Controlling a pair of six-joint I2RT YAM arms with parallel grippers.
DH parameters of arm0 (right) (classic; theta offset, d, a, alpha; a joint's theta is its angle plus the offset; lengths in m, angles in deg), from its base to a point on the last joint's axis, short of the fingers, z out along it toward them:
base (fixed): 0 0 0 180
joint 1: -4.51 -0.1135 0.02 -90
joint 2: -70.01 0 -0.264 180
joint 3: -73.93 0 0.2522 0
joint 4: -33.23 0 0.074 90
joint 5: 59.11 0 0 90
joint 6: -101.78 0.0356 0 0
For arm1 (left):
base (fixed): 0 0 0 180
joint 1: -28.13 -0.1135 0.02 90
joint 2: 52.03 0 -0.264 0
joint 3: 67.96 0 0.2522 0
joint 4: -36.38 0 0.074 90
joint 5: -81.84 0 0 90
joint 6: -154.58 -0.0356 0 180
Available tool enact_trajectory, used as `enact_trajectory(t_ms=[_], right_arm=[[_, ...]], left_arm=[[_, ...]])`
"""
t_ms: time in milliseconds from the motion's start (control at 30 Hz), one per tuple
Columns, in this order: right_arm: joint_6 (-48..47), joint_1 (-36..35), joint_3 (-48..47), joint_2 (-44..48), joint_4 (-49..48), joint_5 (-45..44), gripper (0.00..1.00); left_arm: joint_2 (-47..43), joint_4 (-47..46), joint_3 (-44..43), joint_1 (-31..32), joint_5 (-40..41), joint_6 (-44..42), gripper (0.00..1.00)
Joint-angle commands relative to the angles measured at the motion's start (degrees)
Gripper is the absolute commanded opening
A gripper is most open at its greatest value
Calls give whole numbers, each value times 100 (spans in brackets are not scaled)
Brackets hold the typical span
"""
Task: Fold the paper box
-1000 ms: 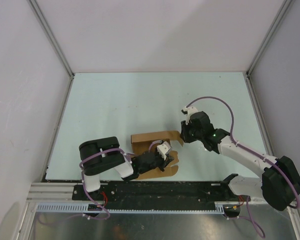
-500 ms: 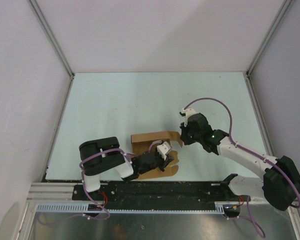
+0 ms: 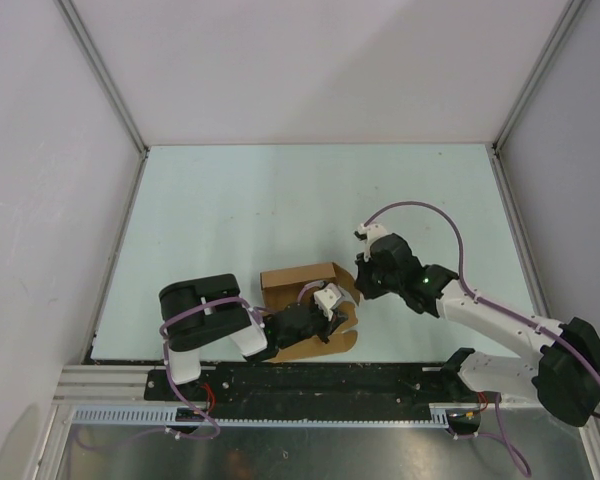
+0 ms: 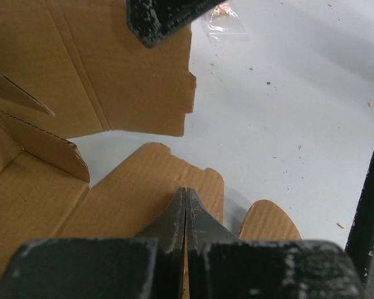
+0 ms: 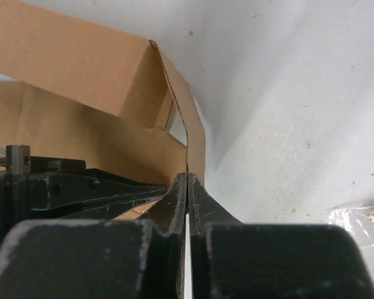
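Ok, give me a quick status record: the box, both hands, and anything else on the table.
paper box: brown cardboard, partly folded; back panel and a side flap raised, near flaps lying low
left hand: shut, apparently pinching a low near flap
right hand: shut on the edge of an upright side flap
other: clear plastic scrap lying apart from the box, untouched

The box point(image 4: 62, 62) is thin, matt brown cardboard, with fluting showing at its cut edges. My fingers point(image 5: 202, 208) are black and hard-looking, scuffed whitish. The table point(image 4: 287, 112) is pale, matt and faintly grainy. The scrap point(image 4: 227, 22) is clear, glossy, crinkled plastic.
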Motion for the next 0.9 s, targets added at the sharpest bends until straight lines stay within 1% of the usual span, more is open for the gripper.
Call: enact_trajectory(t_ms=[0, 333, 600, 767, 867], right_arm=[[262, -189, -225, 175, 20, -54, 0], [658, -514, -225, 79, -42, -221, 0], [781, -716, -216, -106, 2, -484, 0], [816, -883, -216, -150, 116, -853, 0], [825, -918, -216, -141, 151, -924, 0]], left_arm=[[99, 40, -92, 55, 51, 54, 0], [117, 40, -127, 72, 42, 46, 0], [82, 40, -119, 73, 51, 28, 0], [-225, 49, 4, 90, 69, -16, 0], [-471, 67, 109, 90, 104, -16, 0]])
